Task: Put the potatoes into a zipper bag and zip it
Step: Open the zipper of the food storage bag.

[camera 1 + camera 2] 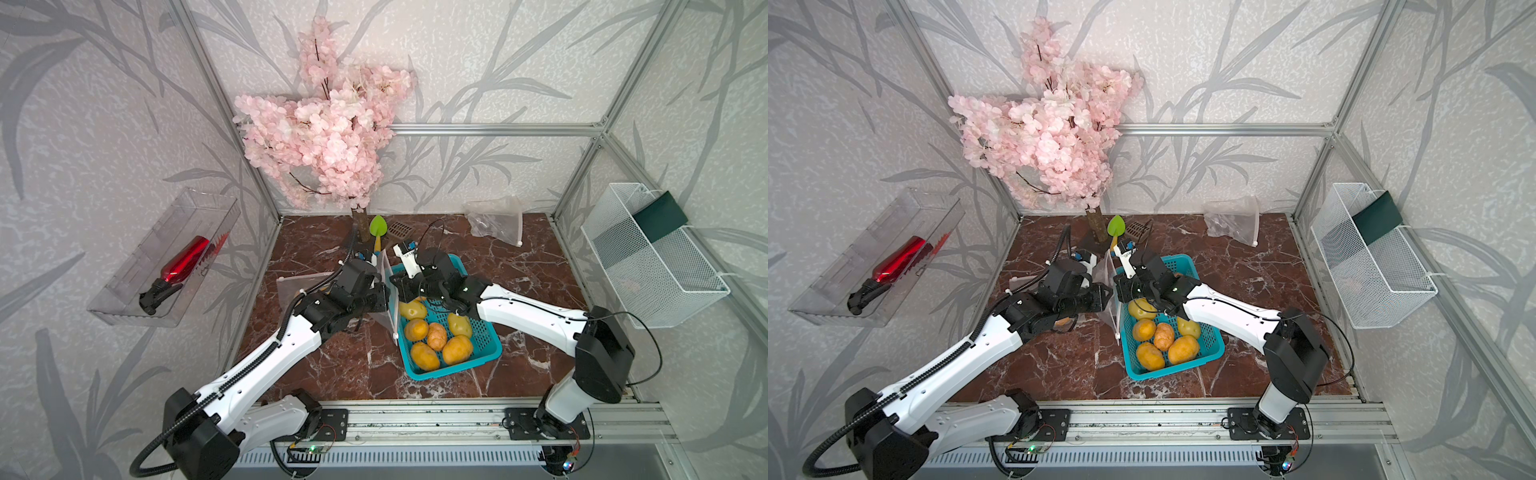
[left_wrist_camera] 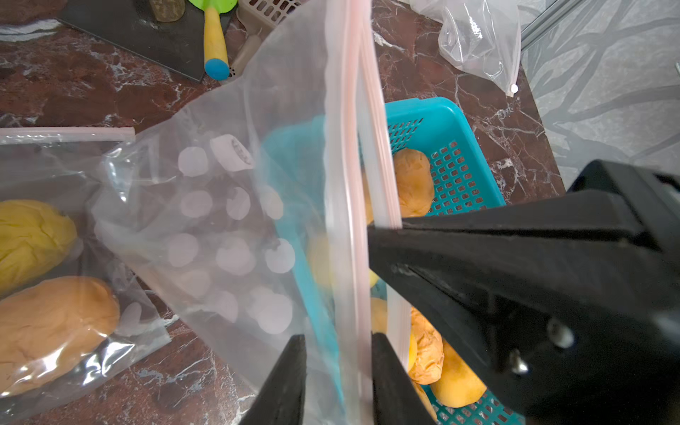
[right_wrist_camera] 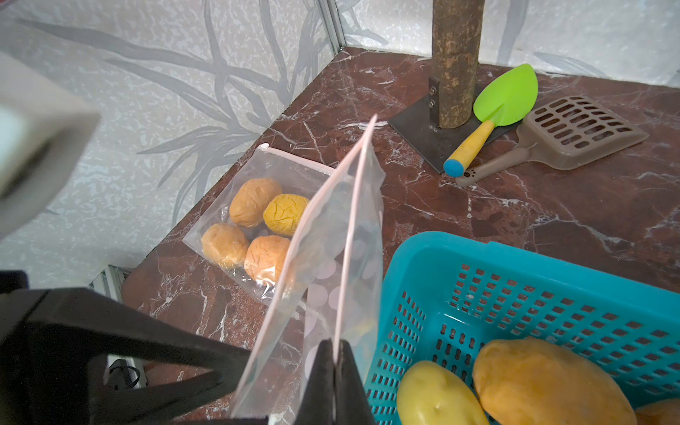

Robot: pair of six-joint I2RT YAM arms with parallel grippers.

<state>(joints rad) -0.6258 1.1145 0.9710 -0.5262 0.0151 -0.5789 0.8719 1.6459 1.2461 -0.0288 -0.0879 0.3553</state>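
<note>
**Operator:** Where are the potatoes?

**Helper:** Most of the potatoes (image 1: 457, 350) lie in the blue basket (image 1: 455, 369) on the tabletop (image 1: 332, 365). The basket is just beside the bag you hold up. Four more sit in a second bag (image 3: 257, 220) that lies flat on the tabletop, on the other side of the held bag from the basket.

**Operator:** And the two tools?

**Helper:** Your right tool (image 3: 335, 344) is pinched tight on one pink edge of the empty zipper bag (image 2: 220, 220). Your left tool (image 2: 338, 338) has its fingers (image 2: 287, 382) apart, one on each side of the other pink edge. It is not pinching yet.

**Operator:** So what comes now?

**Helper:** You close the left tool on that one edge only. Look at the left wrist view first. If both edges get between the fingers, you squeeze the mouth closed. Grab right on the pink strip, because it is the stiff part.

**Operator:** And then?

**Helper:** You pull the two tools apart slowly, so the mouth opens wide. Keep the mouth facing up and close to the basket. Then each potato has only a short way to go.

**Operator:** What can go wrong?

**Helper:** The bag looks thin and slippery. If you pull hard, I think an edge slides out. Let the bottom of the bag rest on the tabletop, so it does not flop over.
</note>
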